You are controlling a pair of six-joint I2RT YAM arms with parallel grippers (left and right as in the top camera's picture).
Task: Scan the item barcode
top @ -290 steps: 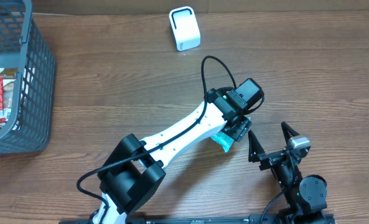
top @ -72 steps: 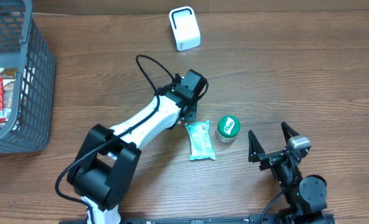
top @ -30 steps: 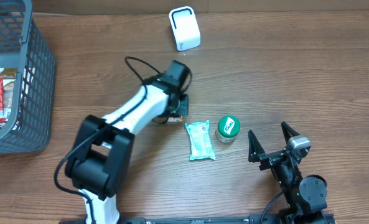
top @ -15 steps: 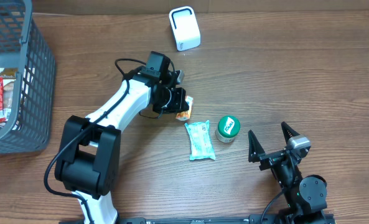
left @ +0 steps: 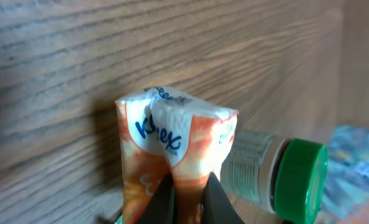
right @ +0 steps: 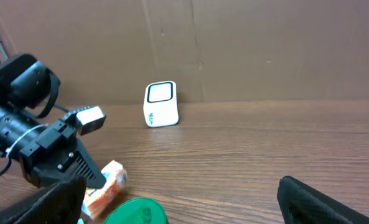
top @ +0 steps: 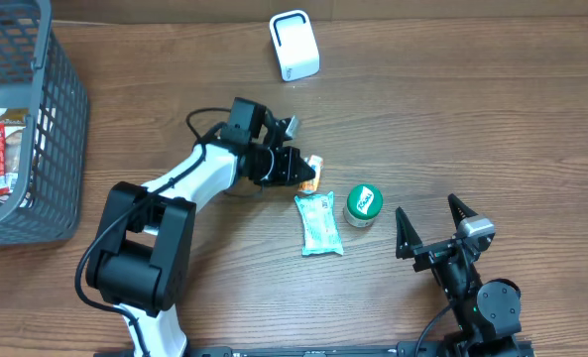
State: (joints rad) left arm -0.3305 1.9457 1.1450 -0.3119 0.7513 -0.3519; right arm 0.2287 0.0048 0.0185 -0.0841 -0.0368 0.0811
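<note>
Since the frame half a second earlier, the left gripper (top: 303, 171) has turned at the wrist and carried the tissue pack (top: 314, 172) a little nearer the green-lidded jar (top: 364, 205). Its fingers (left: 165, 200) are pinched narrow on the pack's lower end, which stands up between them in the left wrist view, logo facing the camera. The jar lies just beyond the pack; a teal pouch (top: 319, 223) lies near the fingertips, apart from them. The white scanner (top: 294, 45) stands well apart from this gripper. The right gripper (top: 426, 208) is spread wide, holding nothing, beyond the jar.
</note>
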